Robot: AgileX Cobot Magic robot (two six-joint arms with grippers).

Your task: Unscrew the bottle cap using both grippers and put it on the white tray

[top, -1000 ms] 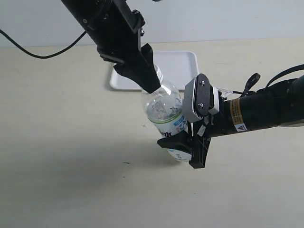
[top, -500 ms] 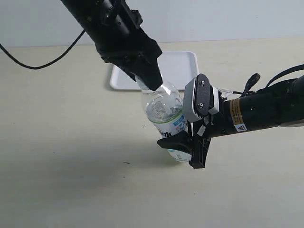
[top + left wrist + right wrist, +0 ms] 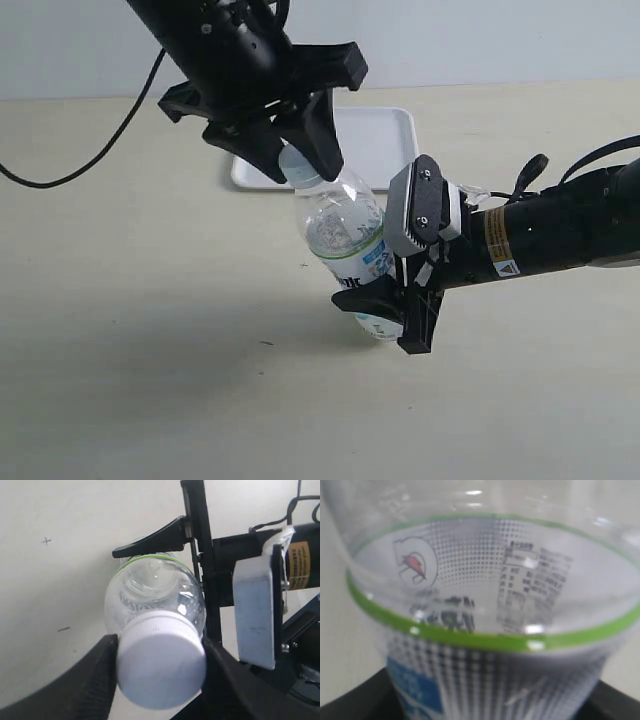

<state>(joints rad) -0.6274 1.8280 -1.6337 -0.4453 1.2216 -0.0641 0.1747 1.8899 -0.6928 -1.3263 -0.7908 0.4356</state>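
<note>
Two claws hold one tilted bottle (image 3: 345,235); whether its base touches the worktop (image 3: 150,350) cannot be told. The all-black left claw (image 3: 303,172) is clamped from above on the bottle cap (image 3: 161,662), which sits on the neck, with fingers (image 3: 95,680) against its sides. The right claw (image 3: 388,312) is clamped across the labelled lower body. The white tray (image 3: 385,130) lies behind, apart from the bottle.

Beige table (image 3: 120,350), white tray (image 3: 385,140) resting on it
</note>
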